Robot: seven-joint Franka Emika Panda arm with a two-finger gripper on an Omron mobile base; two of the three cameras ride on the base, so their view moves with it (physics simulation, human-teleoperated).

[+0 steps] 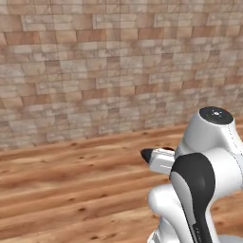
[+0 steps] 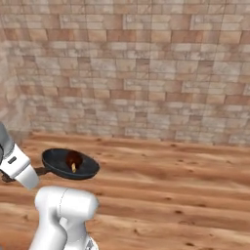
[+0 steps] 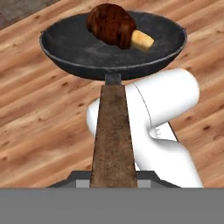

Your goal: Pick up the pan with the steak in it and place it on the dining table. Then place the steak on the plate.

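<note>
Nothing but brick wall (image 2: 146, 73) and wooden floor (image 2: 171, 185) ahead in both base views, so the dining table and plate lie somewhere off-frame and a long carry probably remains; biggest risk judged to be a bump or sway while the base drives, tipping the load. White arm (image 1: 204, 185) folded close over the base, elbow high, forearm reaching toward nine o'clock in the left base view and holding the load out level above the floor. Pan (image 3: 113, 43) carried in mid-air, clear of any worktop, rim roughly level, bowl at twelve o'clock in the hand view. Wooden handle (image 3: 113, 131) running straight down to six o'clock and vanishing at the bottom edge, apparently clenched in the jaws there, though fingertips themselves hidden; a grip so far out on the handle likely to let the pan droop or twist. Steak (image 3: 111, 24) lying loose in the bowl toward its far side, pale end pointing to three o'clock; likely to slide or roll over the shallow rim if the pan tilts.
</note>
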